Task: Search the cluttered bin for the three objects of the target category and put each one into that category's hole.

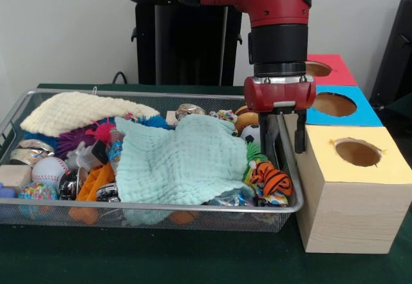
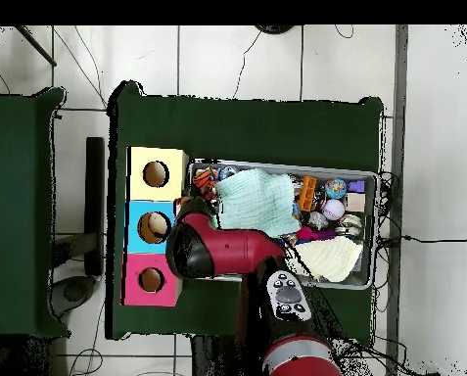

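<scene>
My gripper (image 1: pixel 282 154) hangs at the right end of the wire bin (image 1: pixel 19 113), open. One finger (image 1: pixel 264 139) reaches down inside the bin and the other (image 1: pixel 300 132) stands outside it, toward the yellow box, so the bin's end wall lies between them. They hold nothing. Just below lie an orange striped tiger toy (image 1: pixel 271 178) and a small soccer ball (image 1: pixel 251 133). A mint cloth (image 1: pixel 183 161) covers the middle of the bin and hides what is under it. From overhead the arm (image 2: pixel 222 250) covers the gripper beside the bin (image 2: pixel 374 230).
Three boxes with round holes stand beside the bin: yellow (image 1: pixel 357 152), blue (image 1: pixel 335 104), red (image 1: pixel 318 69). A cream cloth (image 1: pixel 77 110), a baseball (image 1: pixel 49 170), spiky balls (image 1: pixel 100 131) and several small toys fill the bin's left half.
</scene>
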Robot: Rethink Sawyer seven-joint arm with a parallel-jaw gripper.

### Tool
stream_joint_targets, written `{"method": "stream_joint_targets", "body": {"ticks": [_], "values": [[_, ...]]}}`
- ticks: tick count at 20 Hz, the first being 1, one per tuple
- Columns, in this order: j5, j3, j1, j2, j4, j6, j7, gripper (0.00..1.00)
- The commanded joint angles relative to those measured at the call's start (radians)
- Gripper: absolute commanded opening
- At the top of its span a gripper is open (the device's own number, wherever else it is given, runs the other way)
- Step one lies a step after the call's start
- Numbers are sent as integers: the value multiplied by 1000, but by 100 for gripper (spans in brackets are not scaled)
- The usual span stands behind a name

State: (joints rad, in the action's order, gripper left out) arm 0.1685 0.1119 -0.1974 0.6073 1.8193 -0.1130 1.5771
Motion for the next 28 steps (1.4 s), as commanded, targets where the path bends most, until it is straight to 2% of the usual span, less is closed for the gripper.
{"method": "stream_joint_targets", "body": {"ticks": [1, 9, 11, 24, 28], "values": [[42, -11, 1, -21, -131, 106, 37, 100], [41, -23, 18, -67, -221, 123, 33, 100], [48, -19, 11, -78, -224, 127, 31, 100], [113, 26, -62, -99, -195, 167, 9, 100], [135, 43, -88, -86, -165, 177, 10, 100]]}}
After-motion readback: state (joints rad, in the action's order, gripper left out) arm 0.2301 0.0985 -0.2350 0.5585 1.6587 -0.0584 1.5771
